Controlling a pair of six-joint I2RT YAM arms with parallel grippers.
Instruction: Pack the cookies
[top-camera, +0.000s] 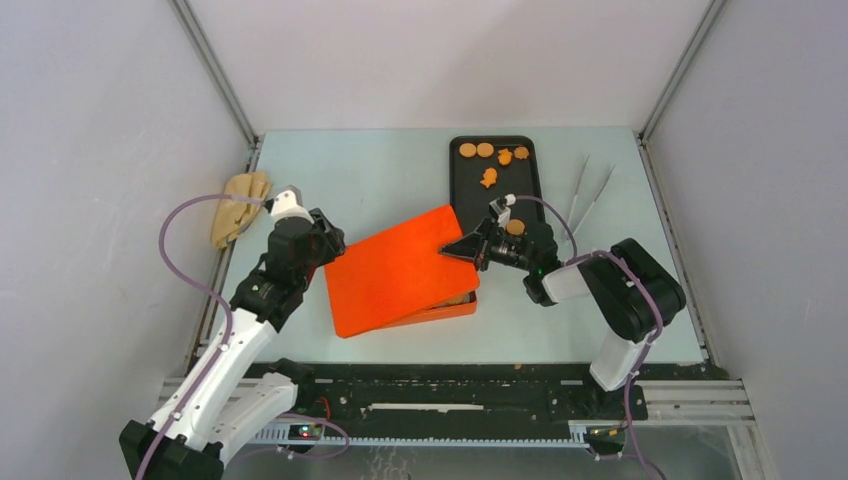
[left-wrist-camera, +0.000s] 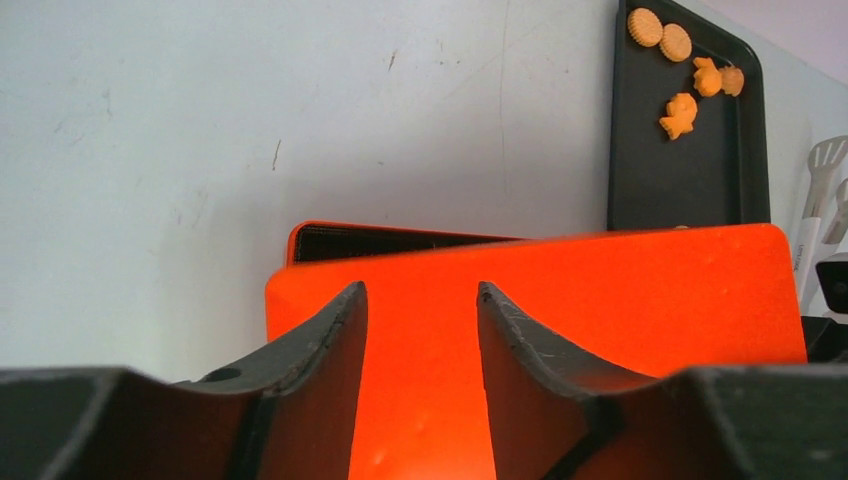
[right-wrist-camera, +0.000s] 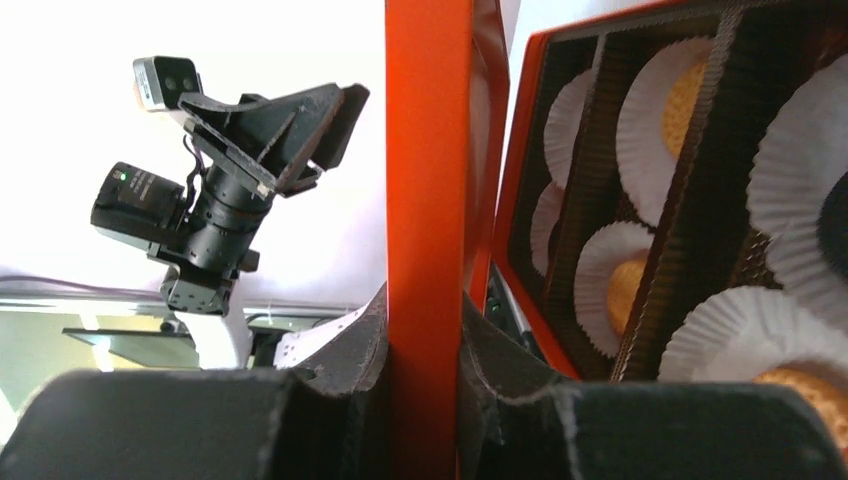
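The right gripper (right-wrist-camera: 425, 335) pinches the edge of the orange lid (right-wrist-camera: 427, 150). The lid sits askew over the box (right-wrist-camera: 518, 170), its long axis running away from this gripper towards the left gripper (left-wrist-camera: 420, 295). The left gripper is spread, with the lid's far edge just ahead of its fingers; I cannot tell whether they touch it. Just beside the right gripper, the packed cookies (right-wrist-camera: 684, 95) sit in white liner cups (right-wrist-camera: 640, 120), some orange-tan and at least one dark. Beyond it, the loose cookies (top-camera: 488, 178), discs and odd shapes, lie on the black tray (top-camera: 533, 190). The right arm is nearer to them.
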